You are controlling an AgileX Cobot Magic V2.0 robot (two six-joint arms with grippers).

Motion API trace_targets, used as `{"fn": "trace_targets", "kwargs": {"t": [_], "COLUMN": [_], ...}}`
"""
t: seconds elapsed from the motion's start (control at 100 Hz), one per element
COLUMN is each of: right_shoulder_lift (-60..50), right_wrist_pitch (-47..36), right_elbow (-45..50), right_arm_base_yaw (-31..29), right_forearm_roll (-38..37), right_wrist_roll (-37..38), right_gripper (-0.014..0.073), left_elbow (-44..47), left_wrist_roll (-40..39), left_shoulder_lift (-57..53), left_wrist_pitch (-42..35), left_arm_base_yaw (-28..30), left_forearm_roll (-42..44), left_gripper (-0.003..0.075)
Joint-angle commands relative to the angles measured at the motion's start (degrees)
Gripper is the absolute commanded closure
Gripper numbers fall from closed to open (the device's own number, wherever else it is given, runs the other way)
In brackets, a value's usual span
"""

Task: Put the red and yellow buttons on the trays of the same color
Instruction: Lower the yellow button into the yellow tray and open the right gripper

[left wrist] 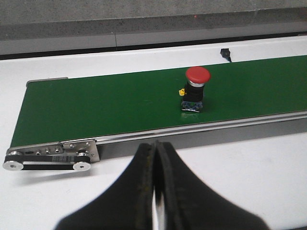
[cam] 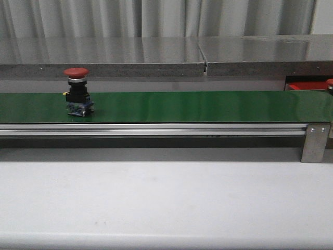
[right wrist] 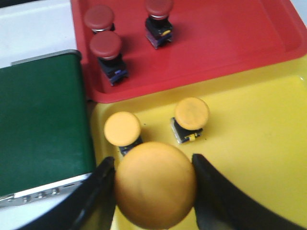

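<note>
- A yellow button is pinched by its cap in the right pincer, held directly above the yellow tray, where two yellow buttons already stand.
- A red button is stood upright on the green belt, ahead of the left pincer, whose fingers are pressed together and empty.
- The left arm is judged nearer to it.

Pale curtain behind; grey stone-like ledge below it; white tabletop in front.

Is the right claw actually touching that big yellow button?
Touching. The right wrist view shows both fingers pressed against the yellow button's cap, no gap.
</note>
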Motion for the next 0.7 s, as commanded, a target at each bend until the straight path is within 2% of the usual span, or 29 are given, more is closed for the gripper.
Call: {"fn": "trace_targets", "kwargs": {"t": [0.0, 0.27, 0.69], "right_shoulder_lift": [-1.62, 1.39, 10.94], "right_wrist_pitch": [-6.85, -15.55, -26.65], "right_elbow": [0.63, 6.01, 8.15], "right_arm_base_yaw": [-2.20, -7.63, -8.19], "right_forearm_roll": [-0.25, 4.96, 5.85], "right_wrist_roll": [0.20, 0.31, 5.63], "right_gripper": [0.0420, 0.0420, 0.0420], "left_elbow": [-1.44, -1.44, -1.44], "left_wrist_roll": [-0.04, -0.04, -0.04], "left_shoulder_lift": [0.12, 0.12, 0.12], "left_wrist_pitch": [-3.83, -3.83, -3.83], "left_arm_base_yaw": [-0.37, -0.37, -0.37], "left_forearm_roll": [-1.18, -1.18, -1.18], "left_gripper": [0.0741, 0.0741, 0.0741]}}
